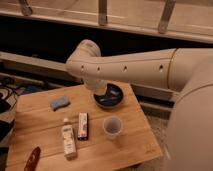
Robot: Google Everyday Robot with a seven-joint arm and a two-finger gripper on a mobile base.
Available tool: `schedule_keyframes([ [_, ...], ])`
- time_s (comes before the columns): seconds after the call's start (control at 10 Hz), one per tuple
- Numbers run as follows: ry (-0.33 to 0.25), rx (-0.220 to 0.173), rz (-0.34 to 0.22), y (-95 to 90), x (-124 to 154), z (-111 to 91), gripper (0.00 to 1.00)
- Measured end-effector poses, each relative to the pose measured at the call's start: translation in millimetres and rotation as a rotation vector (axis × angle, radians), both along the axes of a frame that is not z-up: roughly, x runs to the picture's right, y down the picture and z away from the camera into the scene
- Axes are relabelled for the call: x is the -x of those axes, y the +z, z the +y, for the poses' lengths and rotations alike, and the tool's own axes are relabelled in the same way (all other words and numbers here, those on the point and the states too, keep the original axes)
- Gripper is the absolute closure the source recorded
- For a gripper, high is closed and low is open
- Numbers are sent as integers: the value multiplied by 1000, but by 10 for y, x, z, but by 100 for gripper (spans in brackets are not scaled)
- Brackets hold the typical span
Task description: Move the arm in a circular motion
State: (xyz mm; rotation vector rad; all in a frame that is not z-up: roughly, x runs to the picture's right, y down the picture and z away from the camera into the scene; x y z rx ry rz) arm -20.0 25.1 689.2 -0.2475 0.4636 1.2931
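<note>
Arm (135, 67): cream-white, reaches in from the right above the table (142, 142), bends at a rounded joint, then drops toward the dark bowl (116, 97).
Gripper (101, 90): at the arm's lower end, over the bowl's left rim; whether open or closed cannot be told.
Also on the table: blue sponge (60, 103), cup (112, 126), bottle (68, 141).
</note>
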Motion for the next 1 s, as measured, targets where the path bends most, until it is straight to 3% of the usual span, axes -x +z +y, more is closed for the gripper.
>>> schedule_keyframes([
  [0.2, 22, -6, 29, -149, -90, 237, 100],
  [0.4, 42, -10, 45, -185, -220, 333, 100],
  [0.6, 47, -11, 44, -184, -204, 332, 100],
  [1.0, 54, -4, 72, -79, 119, 181, 100],
])
